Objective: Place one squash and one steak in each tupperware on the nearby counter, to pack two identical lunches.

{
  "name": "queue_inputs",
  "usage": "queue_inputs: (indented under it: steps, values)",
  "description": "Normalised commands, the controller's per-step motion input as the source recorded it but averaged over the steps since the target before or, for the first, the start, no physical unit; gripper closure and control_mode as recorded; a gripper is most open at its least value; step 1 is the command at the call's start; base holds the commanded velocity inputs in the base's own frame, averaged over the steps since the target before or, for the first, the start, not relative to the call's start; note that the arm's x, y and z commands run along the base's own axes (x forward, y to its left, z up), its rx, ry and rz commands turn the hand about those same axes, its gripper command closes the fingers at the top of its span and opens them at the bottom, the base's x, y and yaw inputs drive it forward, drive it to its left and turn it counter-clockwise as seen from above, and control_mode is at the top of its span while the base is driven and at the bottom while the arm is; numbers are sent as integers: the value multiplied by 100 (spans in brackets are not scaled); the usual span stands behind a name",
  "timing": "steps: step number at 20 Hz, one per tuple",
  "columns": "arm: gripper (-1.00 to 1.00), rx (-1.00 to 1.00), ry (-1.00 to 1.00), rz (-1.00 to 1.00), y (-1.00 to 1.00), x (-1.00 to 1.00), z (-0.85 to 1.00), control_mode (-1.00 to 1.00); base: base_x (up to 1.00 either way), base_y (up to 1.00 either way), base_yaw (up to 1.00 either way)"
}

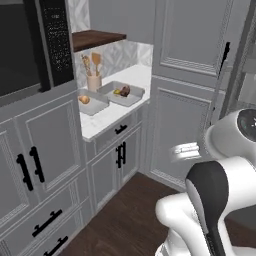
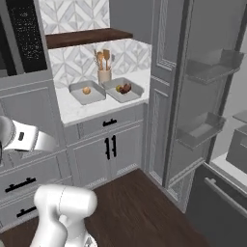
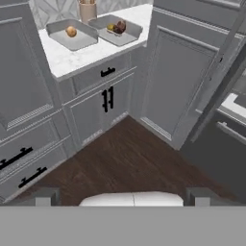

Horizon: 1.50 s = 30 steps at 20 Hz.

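Counter (image 2: 77, 113) holds two tupperware side by side: left tupperware (image 2: 86, 92) has one orange squash (image 2: 86, 90), right tupperware (image 2: 123, 90) has a yellow squash (image 2: 119, 89) touching a steak (image 2: 126, 88). Gripper (image 3: 122, 196) has jaws wide apart, nothing held, high over the dark floor (image 3: 125, 158). Both trays lie well ahead and down from it; second steak not visible, likely next.

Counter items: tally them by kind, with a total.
Tupperware: 2, left and right
Squash: 2, orange one in the left tupperware, yellow one in the right
Steak: 1, in the right tupperware beside the yellow squash
Utensil cup: 1, holding wooden utensils
Total: 6
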Motion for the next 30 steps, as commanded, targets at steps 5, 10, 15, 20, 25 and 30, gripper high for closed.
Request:
queue_inputs:
  steps: [5, 10, 15, 20, 25, 30]
  values:
    - [-100, 0, 0, 0, 0, 0, 0, 100, -36, -21, -50]
    - [-100, 0, 0, 0, 0, 0, 0, 100, -12, -31, -53]
    - [-100, 0, 0, 0, 0, 0, 0, 100, 0, -40, -53]
    - [-100, 0, 0, 0, 0, 0, 0, 100, 0, -44, -53]
    - [-100, 0, 0, 0, 0, 0, 0, 100, 0, -39, -48]
    - [-100, 0, 0, 0, 0, 0, 0, 100, 14, -12, -36]
